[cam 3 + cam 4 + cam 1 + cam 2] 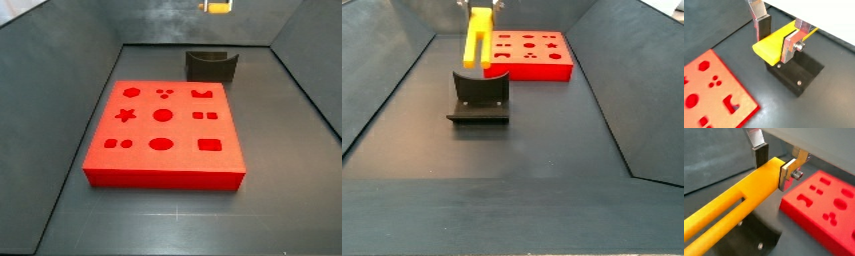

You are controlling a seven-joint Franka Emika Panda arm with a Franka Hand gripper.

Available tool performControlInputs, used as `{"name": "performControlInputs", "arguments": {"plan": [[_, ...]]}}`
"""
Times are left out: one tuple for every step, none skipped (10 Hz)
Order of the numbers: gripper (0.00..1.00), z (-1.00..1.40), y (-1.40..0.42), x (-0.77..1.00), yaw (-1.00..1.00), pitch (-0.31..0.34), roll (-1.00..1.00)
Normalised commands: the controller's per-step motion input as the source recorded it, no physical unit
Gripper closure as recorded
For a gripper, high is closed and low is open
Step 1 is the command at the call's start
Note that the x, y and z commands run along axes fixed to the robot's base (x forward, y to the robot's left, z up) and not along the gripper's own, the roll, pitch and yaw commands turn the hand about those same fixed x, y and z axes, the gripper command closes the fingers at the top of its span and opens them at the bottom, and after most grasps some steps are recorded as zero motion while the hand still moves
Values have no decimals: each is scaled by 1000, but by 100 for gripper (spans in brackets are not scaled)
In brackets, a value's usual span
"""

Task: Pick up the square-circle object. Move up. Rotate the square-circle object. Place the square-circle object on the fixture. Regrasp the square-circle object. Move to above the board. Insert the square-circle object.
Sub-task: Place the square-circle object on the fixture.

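Side view: pincer (482,6) clamps level square-circle object (476,38) above fixture (478,95).

The hand (777,37) holds the bar (477,42) over the fixture (478,96); the board (529,54) blocks 2 o'clock, the floor (516,170) at 6 is free.

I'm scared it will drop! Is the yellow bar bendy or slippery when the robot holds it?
Probably stiff: the square-circle object sticks out level from the tool above the fixture without sagging. It looks smooth, so maybe a bit slippery, but its flat sides sit between the pads. Its long slot suggests it is fairly light.
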Motion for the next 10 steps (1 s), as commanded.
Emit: {"name": "performControlInputs", "arguments": {"plan": [[100, -14, -3, 62, 8, 109, -1000], [100, 21, 17, 39, -4, 116, -1000], [100, 17, 24, 50, -13, 130, -1000], [100, -7, 28, 72, -26, 143, -1000], [100, -18, 35, 88, -40, 156, -1000], [100, -19, 39, 91, -66, 178, -1000], [100, -15, 42, 85, -91, 189, -1000], [100, -17, 43, 84, -126, 198, -1000], [100, -19, 42, 85, -175, 193, -935], [100, -19, 44, 88, -197, 149, -696]]}}
